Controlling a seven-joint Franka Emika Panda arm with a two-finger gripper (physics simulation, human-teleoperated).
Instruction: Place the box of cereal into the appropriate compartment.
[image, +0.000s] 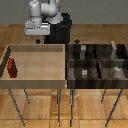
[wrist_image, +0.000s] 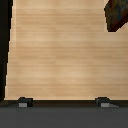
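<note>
Exterior view, read from its left to its right: the box of cereal (image: 10, 68) stood upright against the left wall of the large light-wood tray (image: 37, 80), red with dark markings, well apart from everything else. The tray's floor around it was bare wood. The tray sat on thin metal legs (image: 15, 104). Above the tray's far edge, left of centre, the white arm (image: 44, 11) held the tool (image: 36, 38) up clear of the tray, touching nothing; its dark base (image: 61, 31) stood behind. At this size I could not tell how far apart the jaws stood.

Right of the tray, just beside it, sat the dark-brown four-cell bin (image: 98, 65). A tall pale-grey slab (image: 114, 50) marked the far right cell (image: 116, 54). A small grey cube (image: 85, 73) sat in the near left cell. The other two markers were too small to make out.

Wrist view: two fingertips (wrist_image: 23, 102) showed spread apart over pale wood, nothing between them. The box of cereal (wrist_image: 117, 14) showed at one corner of this frame.
</note>
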